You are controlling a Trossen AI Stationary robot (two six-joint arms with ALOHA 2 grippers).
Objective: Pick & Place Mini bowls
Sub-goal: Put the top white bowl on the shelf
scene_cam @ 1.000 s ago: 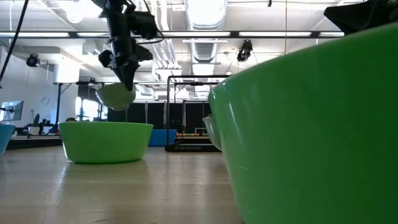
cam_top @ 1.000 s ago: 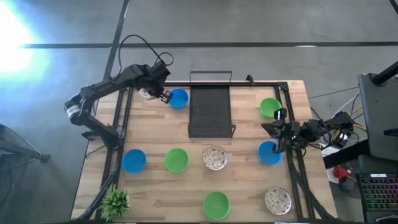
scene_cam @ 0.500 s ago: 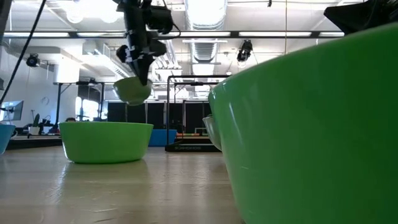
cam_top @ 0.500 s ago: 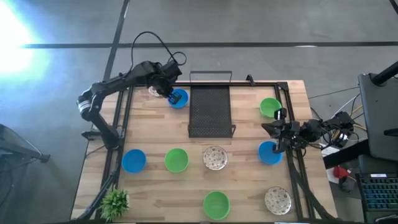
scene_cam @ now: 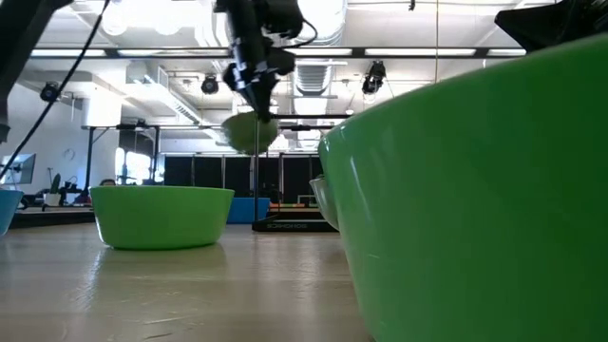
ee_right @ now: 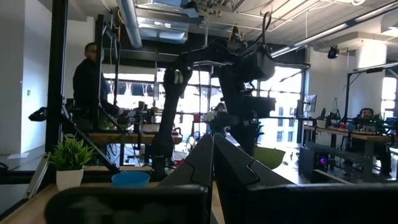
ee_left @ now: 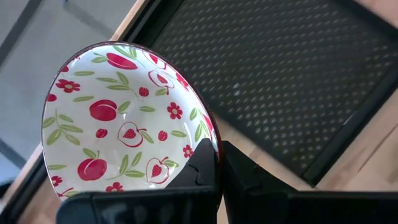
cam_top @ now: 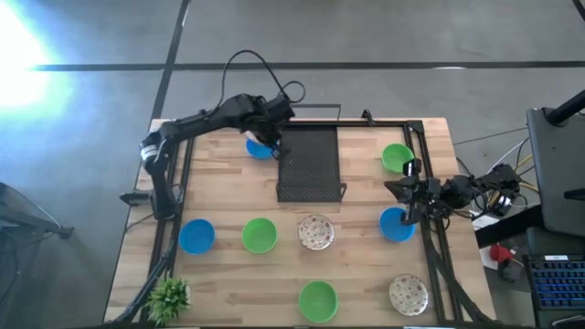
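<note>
My left gripper (cam_top: pixel 273 138) is in the air over the left edge of the black mesh tray (cam_top: pixel 309 163), shut on a white bowl with red fruit and flower print (ee_left: pixel 124 118). The low view shows that bowl (scene_cam: pixel 252 131) hanging under the gripper. A blue bowl (cam_top: pixel 259 148) stands just left of it, partly under the arm. More bowls rest on the wood: green (cam_top: pixel 397 157), blue (cam_top: pixel 396 224), blue (cam_top: pixel 196 236), green (cam_top: pixel 260 235), floral (cam_top: pixel 316 232), green (cam_top: pixel 317 300), floral (cam_top: pixel 408 294). My right gripper (cam_top: pixel 407 192) waits shut at the right edge. My left gripper pinches the floral bowl's rim (ee_left: pixel 208 146) between its two fingers, one finger (ee_left: pixel 200 171) on the inner side and the other outside the wall. The fingers come from above. The bowl is lifted clear and hangs tilted below them.
A small potted plant (cam_top: pixel 169 297) stands at the near left corner. Black frame rails run along the table's left and right sides. In the low view a green bowl (scene_cam: pixel 475 190) fills the right half. People show in the room beyond the table.
My left gripper has carried the floral bowl toward the table's right, from left of the far blue bowl, across it, to the tray's left edge. The bowl has stayed lifted and hanging under the fingers.
</note>
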